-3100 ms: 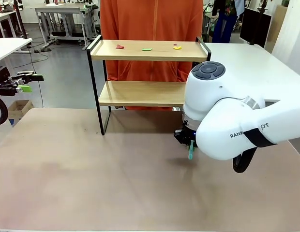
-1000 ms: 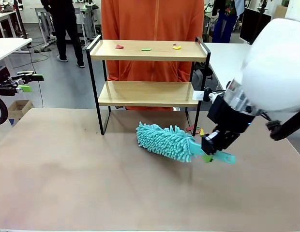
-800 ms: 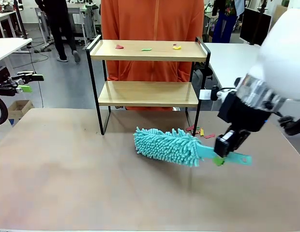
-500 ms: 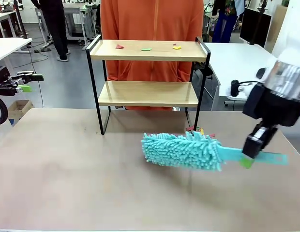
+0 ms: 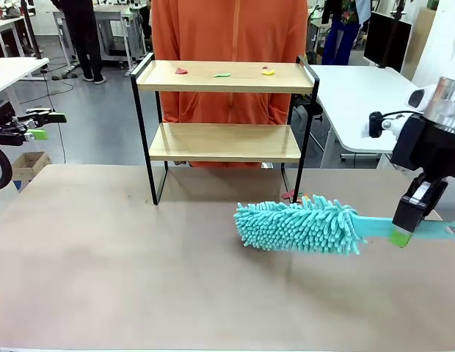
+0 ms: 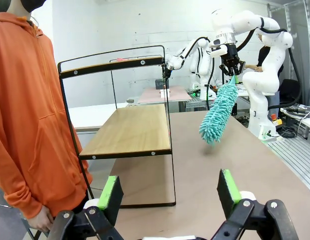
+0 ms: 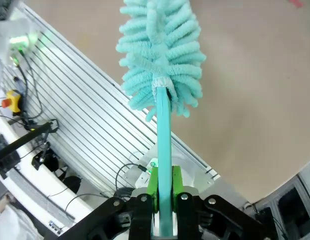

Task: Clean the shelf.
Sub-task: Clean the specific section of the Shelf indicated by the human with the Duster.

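Duster [image 5: 301, 227], pinched by its handle in right claw [image 5: 401, 234], reaches picture edge; left claw [image 6: 169, 190] spread.

The right gripper [image 5: 401, 234] has swung rightward and up, carrying the clamped teal duster [image 5: 299, 226] with it, handle now level.

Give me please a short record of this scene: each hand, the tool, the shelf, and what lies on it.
right hand: shut on the duster, at its handle
left hand: open, holding nothing
duster: teal, fluffy, held above the table, in front of the shelf
shelf: two boards, lower board bare
top board: three small scraps, red, green, yellow
person: stands behind the shelf
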`<action>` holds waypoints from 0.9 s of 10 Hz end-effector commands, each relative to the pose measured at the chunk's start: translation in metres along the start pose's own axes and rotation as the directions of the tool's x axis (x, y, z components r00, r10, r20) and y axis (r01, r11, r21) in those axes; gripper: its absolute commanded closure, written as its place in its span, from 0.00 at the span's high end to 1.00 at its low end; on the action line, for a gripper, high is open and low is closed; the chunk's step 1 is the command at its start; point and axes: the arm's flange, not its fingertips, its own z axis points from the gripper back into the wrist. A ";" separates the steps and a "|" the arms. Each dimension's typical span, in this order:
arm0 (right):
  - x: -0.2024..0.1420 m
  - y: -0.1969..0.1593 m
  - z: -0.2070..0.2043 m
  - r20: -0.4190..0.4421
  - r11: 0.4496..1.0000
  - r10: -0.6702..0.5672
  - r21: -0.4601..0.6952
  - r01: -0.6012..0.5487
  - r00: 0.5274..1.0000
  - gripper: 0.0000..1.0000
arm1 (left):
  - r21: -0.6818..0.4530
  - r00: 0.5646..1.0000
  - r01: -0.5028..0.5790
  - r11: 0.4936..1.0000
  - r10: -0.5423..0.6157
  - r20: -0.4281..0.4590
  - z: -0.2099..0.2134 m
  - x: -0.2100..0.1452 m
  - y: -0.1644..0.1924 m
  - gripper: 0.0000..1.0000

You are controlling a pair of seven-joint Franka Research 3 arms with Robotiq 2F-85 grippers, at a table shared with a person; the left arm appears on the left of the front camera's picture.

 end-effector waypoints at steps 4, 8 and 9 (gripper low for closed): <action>0.000 0.005 -0.001 -0.006 1.000 0.015 -0.004 -0.015 1.000 0.13 | -0.002 1.000 0.010 1.000 -0.010 -0.001 0.000 0.003 -0.001 1.00; 0.000 0.005 -0.001 -0.006 1.000 0.015 -0.004 -0.015 1.000 0.13 | -0.002 1.000 0.010 1.000 -0.010 -0.001 0.000 0.003 -0.001 1.00; 0.000 0.005 -0.001 -0.006 1.000 0.015 -0.004 -0.015 1.000 0.13 | -0.002 1.000 0.010 1.000 -0.010 -0.001 0.000 0.003 -0.001 1.00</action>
